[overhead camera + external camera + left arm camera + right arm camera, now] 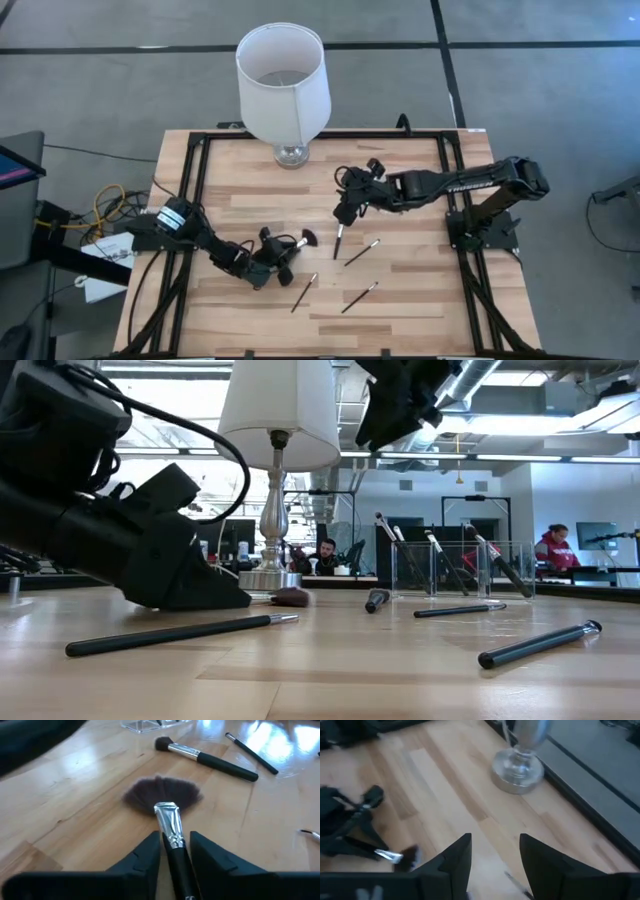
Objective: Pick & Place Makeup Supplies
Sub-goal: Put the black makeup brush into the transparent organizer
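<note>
My left gripper (pixel 175 851) lies low on the counter (pixel 420 300), fingers closed around the fan brush (pixel 167 815) at its handle, ready to lift. The brush lies flat, bristles pointing away from the wrist toward my right gripper. My right gripper (pixel 495 852) hangs open and empty above the loose brushes (pixel 360 252).

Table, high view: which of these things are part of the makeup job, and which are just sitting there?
Job:
- fan brush between the left gripper fingers
- loose brushes
- right gripper, open, empty
- clear holder

Lying about:
- lamp
</note>
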Robot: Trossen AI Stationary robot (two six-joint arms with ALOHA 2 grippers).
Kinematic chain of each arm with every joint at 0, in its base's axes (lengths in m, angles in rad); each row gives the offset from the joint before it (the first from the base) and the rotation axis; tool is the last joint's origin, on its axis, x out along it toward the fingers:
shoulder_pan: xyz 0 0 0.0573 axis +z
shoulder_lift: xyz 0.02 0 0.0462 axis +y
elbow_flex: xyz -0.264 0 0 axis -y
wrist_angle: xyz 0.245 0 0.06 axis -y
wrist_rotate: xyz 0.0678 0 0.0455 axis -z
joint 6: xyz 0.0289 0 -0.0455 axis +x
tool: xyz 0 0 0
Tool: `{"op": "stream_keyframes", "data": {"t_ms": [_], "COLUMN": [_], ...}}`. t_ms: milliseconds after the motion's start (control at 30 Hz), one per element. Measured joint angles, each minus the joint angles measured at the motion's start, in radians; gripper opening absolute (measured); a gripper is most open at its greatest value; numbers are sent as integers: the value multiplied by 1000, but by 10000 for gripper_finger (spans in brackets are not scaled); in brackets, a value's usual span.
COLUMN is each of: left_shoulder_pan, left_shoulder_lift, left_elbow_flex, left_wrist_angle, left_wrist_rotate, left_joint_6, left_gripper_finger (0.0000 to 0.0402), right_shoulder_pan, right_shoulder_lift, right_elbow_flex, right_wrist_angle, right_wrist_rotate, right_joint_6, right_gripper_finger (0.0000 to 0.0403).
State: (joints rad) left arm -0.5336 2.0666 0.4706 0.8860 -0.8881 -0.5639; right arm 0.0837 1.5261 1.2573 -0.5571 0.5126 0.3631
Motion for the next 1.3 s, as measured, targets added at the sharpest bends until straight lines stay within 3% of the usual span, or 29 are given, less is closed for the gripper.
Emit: {"op": "stream_keyframes", "data": {"t_ms": [133,233,367,567,833,1067,1300], "left_shoulder_pan": [5,13,28,34,40,45,48], "left_shoulder_lift": [-49,-104,-218,-477,-776,-824,-782], "left_elbow_flex": [-4,-10,-27,-48,-96,-99,-99], "left_wrist_angle": [-39,-65,-80,-56,-48,-47,-40], "left_wrist_rotate": [21,45,15,-55,-80,-48,-91], "left_joint_6": [-1,3,17,194,447,487,489], "left_gripper_finger": [42,42,42,42,45,45,45], "right_shoulder_pan": [38,97,178,231,254,127,56], "right_shoulder_lift": [17,40,50,50,190,405,546], "right_elbow_flex": [-74,-128,-147,-242,-467,-424,-335], "right_wrist_angle": [155,310,456,703,1456,1658,1899], "right_wrist_rotate": [-67,-103,-73,-53,-130,-244,-335], "right_joint_6": [-59,-119,-158,-214,-411,-207,-213], "right_gripper_finger": [147,137,119,108,109,133,188]}}
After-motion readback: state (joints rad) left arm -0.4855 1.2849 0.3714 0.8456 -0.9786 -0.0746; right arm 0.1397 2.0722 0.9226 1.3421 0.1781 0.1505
